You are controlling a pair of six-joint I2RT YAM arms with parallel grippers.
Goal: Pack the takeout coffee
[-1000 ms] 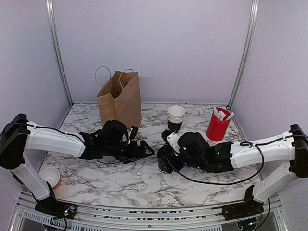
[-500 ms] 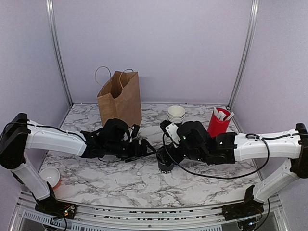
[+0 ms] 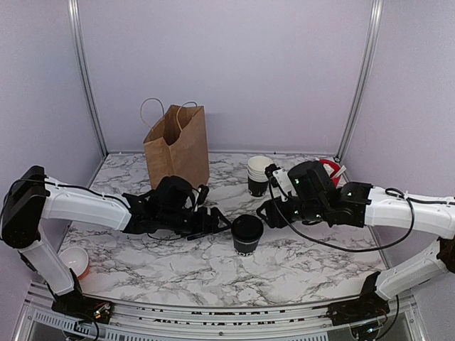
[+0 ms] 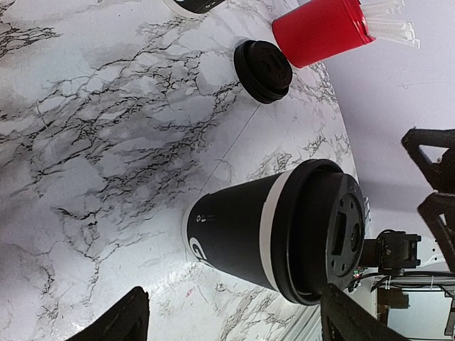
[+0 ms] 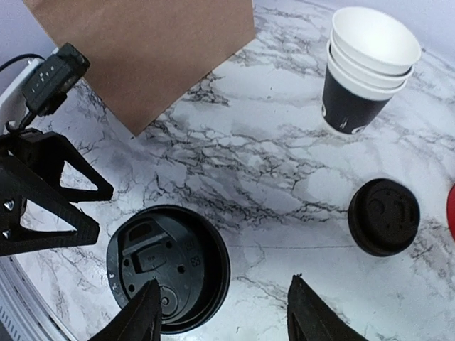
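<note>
The takeout coffee [image 3: 247,234], a black cup with white print and a black lid, stands upright on the marble table. In the left wrist view the cup [image 4: 249,231] lies just ahead of my left gripper [image 4: 234,323], which is open with its fingers wide on either side and not touching it. In the top view the left gripper [image 3: 217,222] is close to the cup's left side. My right gripper [image 3: 267,211] is open and empty, up and to the right of the cup. From the right wrist view the lid [image 5: 168,268] shows below my open right gripper [image 5: 227,320].
A brown paper bag [image 3: 178,142] stands open at the back left. A stack of lidless cups [image 3: 259,174], a spare black lid [image 5: 384,217] and a red cup of sachets [image 3: 325,170] are at the back right. A small bowl [image 3: 73,261] sits front left.
My right gripper has come off the lidded cup and drawn back up and to the right. The cup now stands in full view. My left gripper has edged slightly toward it.
</note>
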